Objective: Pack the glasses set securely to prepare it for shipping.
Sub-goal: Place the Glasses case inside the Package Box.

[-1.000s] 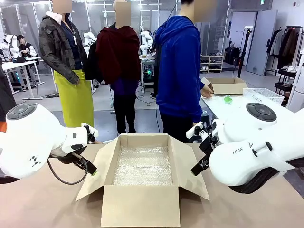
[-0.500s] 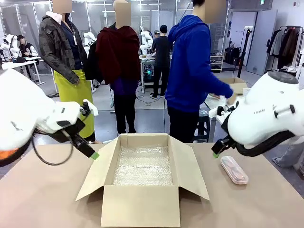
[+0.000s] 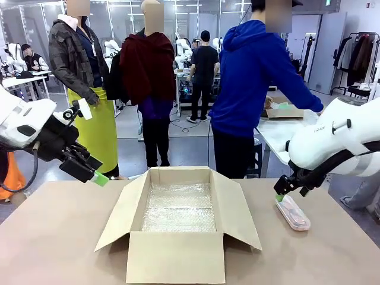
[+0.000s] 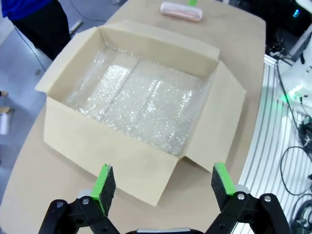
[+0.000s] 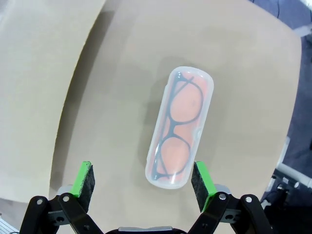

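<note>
Left of the box (image 3: 178,237), the left jaws are held wide open and empty above the table (image 3: 53,249). The box is plain brown cardboard with its flaps folded out, and its floor is lined with glossy, crinkled bubble wrap (image 3: 179,208). Right of the box, clear of the flap, the pink case (image 5: 179,129) lies flat on the table. It is a smooth oblong with rounded corners, and black-framed glasses are seen through its clear lid. The right jaws are open just above it with nothing gripped, and their green pads (image 5: 84,178) flank its near end. The case sits nearer one pad, so centring is advised first. The narrow width should then be gripped gently, since the hard plastic is judged slippery.
</note>
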